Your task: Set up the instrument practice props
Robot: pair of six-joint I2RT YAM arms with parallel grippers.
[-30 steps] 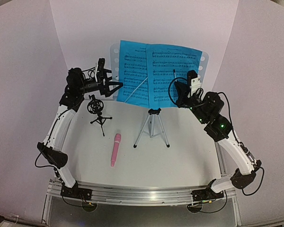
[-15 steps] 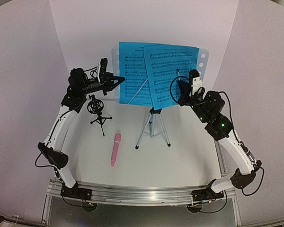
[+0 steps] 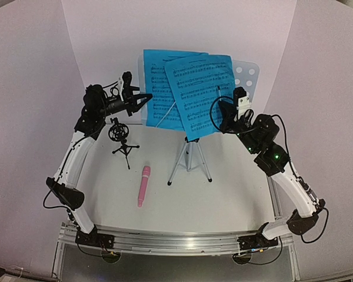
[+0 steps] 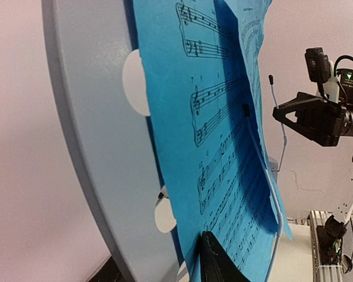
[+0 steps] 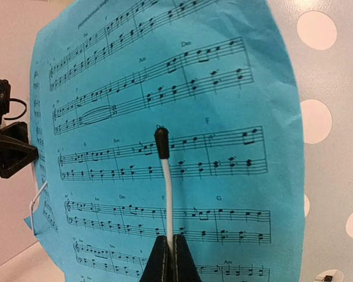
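Seemingly seating music sheets (image 3: 159, 82) on the stand (image 3: 247, 73), right claw (image 5: 168, 247) clamped on the wire clip (image 5: 166, 188) ahead, left claw (image 3: 142, 98) gap untellable; next, probably squaring the tilted sheet.

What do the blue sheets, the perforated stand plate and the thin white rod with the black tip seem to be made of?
The blue sheets: most likely thin matte paper; printed notes, edges that bend and overlap.
The stand plate: smooth pale painted metal or plastic, with clean round holes; which one, I cannot tell.
The white rod: probably coated wire, thin, straight, with a dark cap.
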